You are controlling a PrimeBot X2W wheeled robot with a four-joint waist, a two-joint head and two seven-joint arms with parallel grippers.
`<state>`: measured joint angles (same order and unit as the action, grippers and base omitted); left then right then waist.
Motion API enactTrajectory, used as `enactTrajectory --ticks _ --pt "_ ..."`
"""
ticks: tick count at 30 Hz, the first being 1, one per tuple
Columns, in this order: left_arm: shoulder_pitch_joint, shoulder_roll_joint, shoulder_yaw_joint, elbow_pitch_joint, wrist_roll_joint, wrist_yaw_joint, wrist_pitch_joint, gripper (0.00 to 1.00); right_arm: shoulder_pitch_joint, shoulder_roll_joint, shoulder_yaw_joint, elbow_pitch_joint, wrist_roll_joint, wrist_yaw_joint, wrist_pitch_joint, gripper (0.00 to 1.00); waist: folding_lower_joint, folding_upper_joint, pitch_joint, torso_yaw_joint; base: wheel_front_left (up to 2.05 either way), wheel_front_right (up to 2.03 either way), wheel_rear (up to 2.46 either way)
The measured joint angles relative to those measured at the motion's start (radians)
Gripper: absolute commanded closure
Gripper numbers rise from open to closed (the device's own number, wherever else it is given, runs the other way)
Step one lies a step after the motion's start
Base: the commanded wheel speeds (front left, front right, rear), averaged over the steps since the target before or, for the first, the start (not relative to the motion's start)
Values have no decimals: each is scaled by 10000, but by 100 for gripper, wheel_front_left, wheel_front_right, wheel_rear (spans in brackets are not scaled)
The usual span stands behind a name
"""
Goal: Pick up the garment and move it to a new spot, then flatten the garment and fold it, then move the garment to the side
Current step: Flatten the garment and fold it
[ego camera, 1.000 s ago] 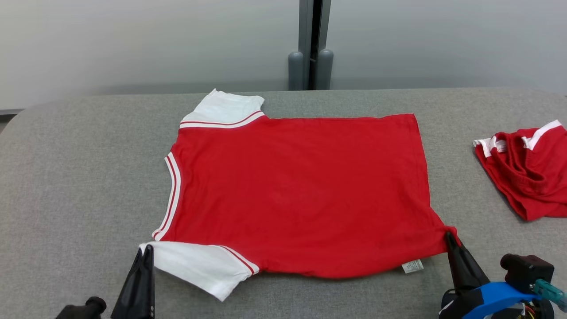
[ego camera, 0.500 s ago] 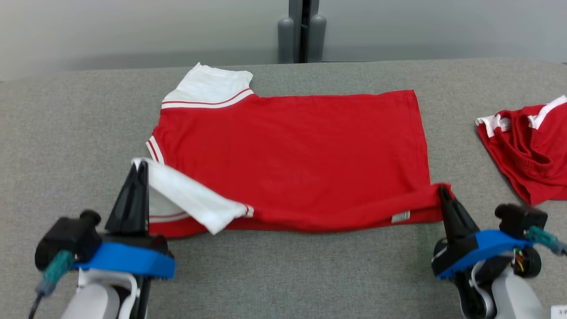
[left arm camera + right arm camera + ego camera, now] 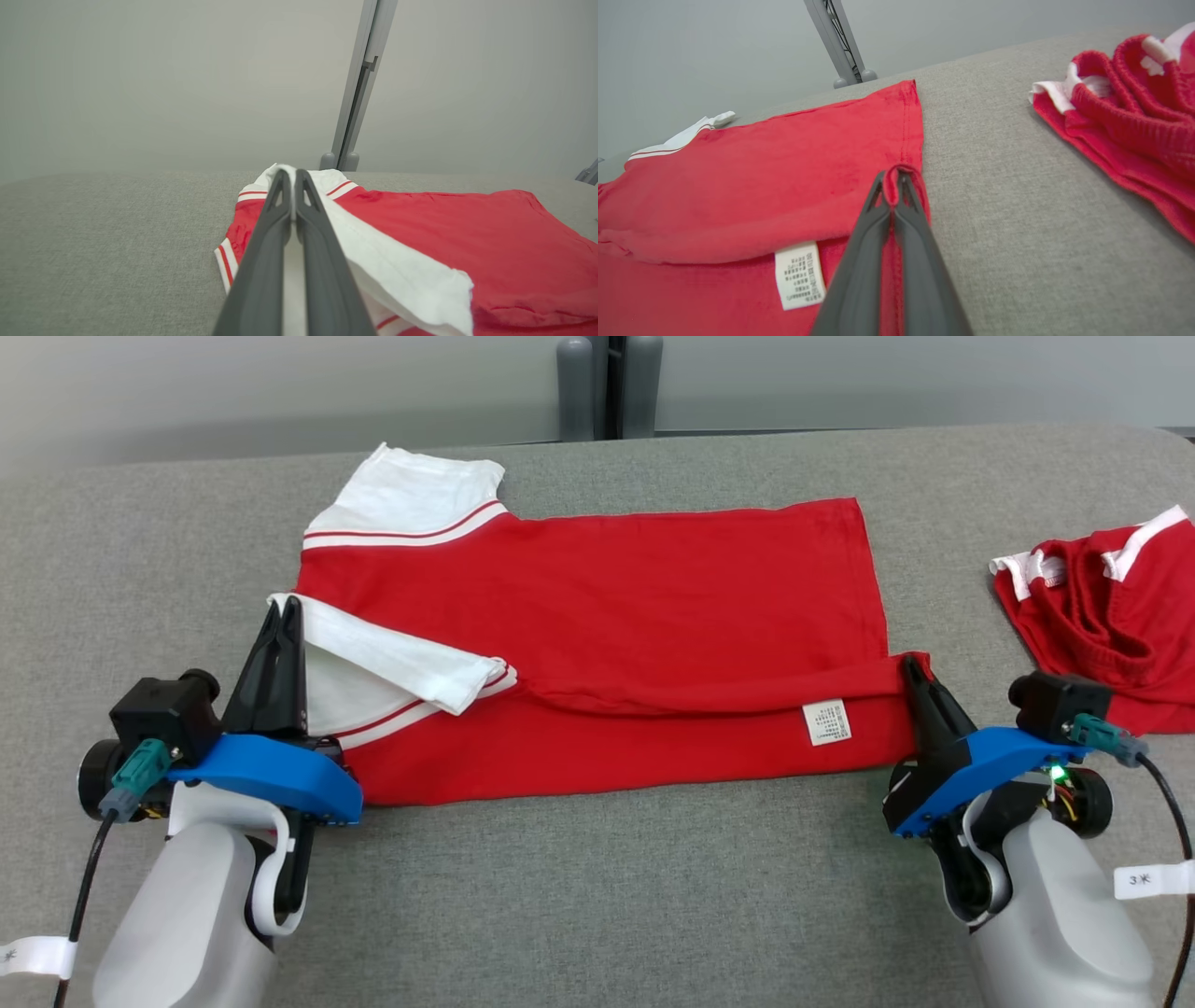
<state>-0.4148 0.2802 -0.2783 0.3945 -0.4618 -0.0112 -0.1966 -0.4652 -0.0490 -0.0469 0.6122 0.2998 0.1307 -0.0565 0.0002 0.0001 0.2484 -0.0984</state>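
The garment (image 3: pixel 616 588) is a red T-shirt with white sleeves, lying on the grey table (image 3: pixel 597 887) with its near edge lifted and folded back over its middle. My left gripper (image 3: pixel 283 609) is shut on the near white sleeve (image 3: pixel 397 280). At the shirt's near right corner, my right gripper (image 3: pixel 910 663) is shut on the red hem (image 3: pixel 896 179). A white care label (image 3: pixel 827 722) shows on the turned-up underside, also seen as the label (image 3: pixel 799 275) in the right wrist view. The far sleeve (image 3: pixel 411 499) lies flat.
A second red and white garment (image 3: pixel 1111 611) lies crumpled at the table's right edge, close to my right arm. A grey post (image 3: pixel 607 387) stands behind the table against a pale wall.
Both grippers have lifted the shirt's near edge and carried it away from me over the body, turning up the underside with the label. The camera has tilted down.
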Motion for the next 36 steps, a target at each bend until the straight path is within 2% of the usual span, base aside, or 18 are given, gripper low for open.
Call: enactTrajectory --ticks 1,2,9,13,15,20,25,31,36 --pt "-52 -29 -29 119 15 0 -44 53 -112 -2 48 169 -23 0 -88 0 0 0 17 -7 0 0 0" --pt "-108 -52 -48 251 52 0 -102 0 -201 2 117 303 -23 0 -230 0 0 0 38 -10 0 0 0" --pt "-148 -263 104 311 12 -46 -522 0 -388 4 345 558 2 0 -1430 0 0 0 61 17 0 0 0" --pt "476 -274 370 -109 -178 -31 -585 0 -208 2 205 128 -198 0 -1776 0 0 0 -25 34 0 0 0" --pt "1157 -272 499 -493 -387 63 -602 0 256 2 13 -353 -671 0 -1873 0 -2 0 -186 76 0 0 0" --pt "2431 -219 662 -951 -805 330 -61 0 1204 2 -201 -1143 -1072 0 -1724 0 -3 0 -476 262 0 0 0" --pt "3160 -205 598 -957 -1338 433 1089 0 1893 0 -232 -1781 -1154 0 -1319 0 -3 0 -589 393 0 0 0" --pt "3101 -370 700 -800 -1969 468 1841 0 2112 2 -38 -2339 -1156 0 -920 0 -3 0 -418 353 0 0 0" --pt "2842 -360 786 -282 -2190 516 2054 0 2128 2 127 -2543 -1154 0 -627 0 -3 0 -142 166 0 0 0"
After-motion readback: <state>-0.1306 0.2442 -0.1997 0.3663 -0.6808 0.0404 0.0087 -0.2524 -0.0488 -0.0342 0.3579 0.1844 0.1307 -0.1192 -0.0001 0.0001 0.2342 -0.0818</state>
